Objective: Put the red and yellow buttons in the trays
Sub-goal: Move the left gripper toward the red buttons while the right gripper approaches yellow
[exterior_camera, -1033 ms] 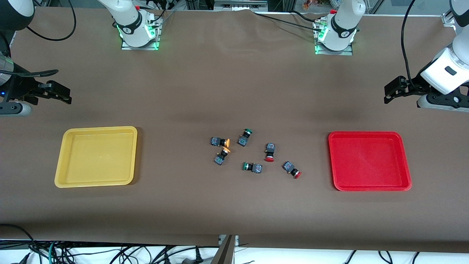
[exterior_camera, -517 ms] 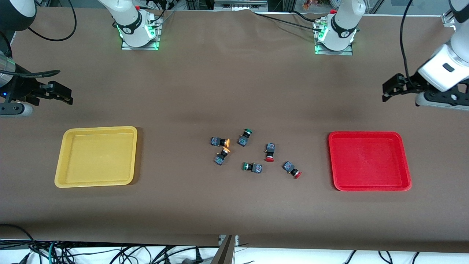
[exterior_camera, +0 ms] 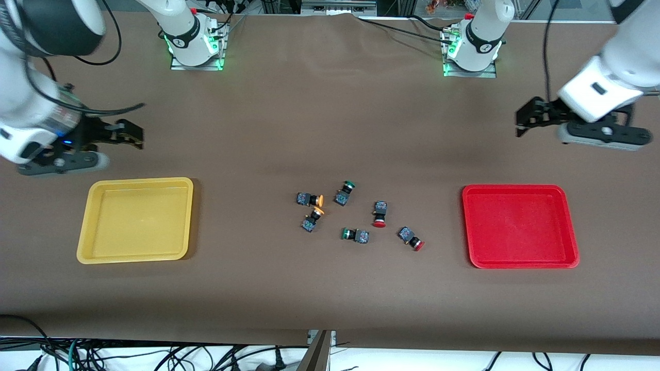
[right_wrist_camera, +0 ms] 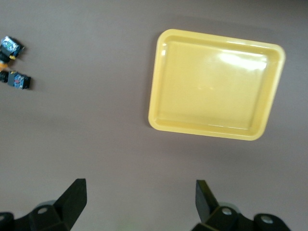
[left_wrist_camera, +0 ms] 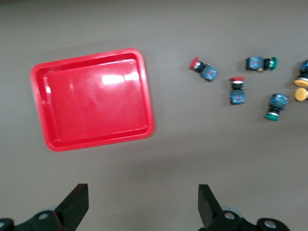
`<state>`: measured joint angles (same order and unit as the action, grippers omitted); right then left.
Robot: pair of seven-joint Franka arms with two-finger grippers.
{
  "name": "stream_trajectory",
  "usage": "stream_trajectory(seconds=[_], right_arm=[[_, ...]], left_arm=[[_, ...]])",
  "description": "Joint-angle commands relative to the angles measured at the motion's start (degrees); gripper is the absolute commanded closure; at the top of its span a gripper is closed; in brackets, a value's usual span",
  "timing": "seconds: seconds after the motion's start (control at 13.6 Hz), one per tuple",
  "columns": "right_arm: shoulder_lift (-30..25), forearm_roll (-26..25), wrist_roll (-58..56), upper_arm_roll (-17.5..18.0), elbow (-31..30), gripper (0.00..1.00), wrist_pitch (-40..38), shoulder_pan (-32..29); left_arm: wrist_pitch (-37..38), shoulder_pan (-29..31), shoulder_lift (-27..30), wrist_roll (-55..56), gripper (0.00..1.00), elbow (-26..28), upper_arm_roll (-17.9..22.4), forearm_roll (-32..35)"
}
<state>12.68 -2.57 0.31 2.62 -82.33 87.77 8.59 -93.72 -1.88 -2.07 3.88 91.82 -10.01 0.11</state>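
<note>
Two red-capped buttons (exterior_camera: 380,213) (exterior_camera: 411,238) and two yellow-capped buttons (exterior_camera: 310,199) (exterior_camera: 311,218) lie loose at the table's middle. The yellow tray (exterior_camera: 139,180) lies toward the right arm's end and the red tray (exterior_camera: 515,188) toward the left arm's end; both are empty. My right gripper (exterior_camera: 134,135) is open and empty in the air over bare table between the yellow tray and the bases. My left gripper (exterior_camera: 522,123) is open and empty over bare table between the red tray and the bases. The left wrist view shows the red tray (left_wrist_camera: 89,57) and red buttons (left_wrist_camera: 204,70) (left_wrist_camera: 237,91).
Two green-capped buttons (exterior_camera: 344,193) (exterior_camera: 355,235) lie among the others. The right wrist view shows the yellow tray (right_wrist_camera: 216,41) and two button bodies (right_wrist_camera: 18,81) at its edge. The arm bases (exterior_camera: 193,46) (exterior_camera: 472,51) stand along the table's back edge.
Both arms have swung inward from the table's ends, and both grippers have moved toward the middle. The grippers stay open. The buttons and trays have not moved.
</note>
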Motion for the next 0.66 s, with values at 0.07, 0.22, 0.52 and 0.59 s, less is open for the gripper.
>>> stream_trajectory(seconds=[0.07,0.22,0.52,0.59], right_arm=[[5.85,-0.24,0.21,-0.07,1.29,0.00,0.55,3.97],[8.14,0.19,-0.14,-0.07,1.29,0.00,2.48,4.33],[10.70,1.86,1.26,-0.07,1.29,0.00,5.64,6.26],[11.31,2.83,3.53,0.02,1.29,0.00,6.87,7.05]], left_arm=[[-2.95,-0.31,-5.56,10.76,0.00,-1.38,-7.29,0.24],[-3.57,-2.06,-9.24,17.53,0.00,-2.60,-9.94,0.16],[-3.58,-9.79,-17.86,29.06,0.00,-9.20,-9.77,1.99],[-3.75,-11.63,-19.10,30.12,0.00,-9.47,-9.86,4.53]])
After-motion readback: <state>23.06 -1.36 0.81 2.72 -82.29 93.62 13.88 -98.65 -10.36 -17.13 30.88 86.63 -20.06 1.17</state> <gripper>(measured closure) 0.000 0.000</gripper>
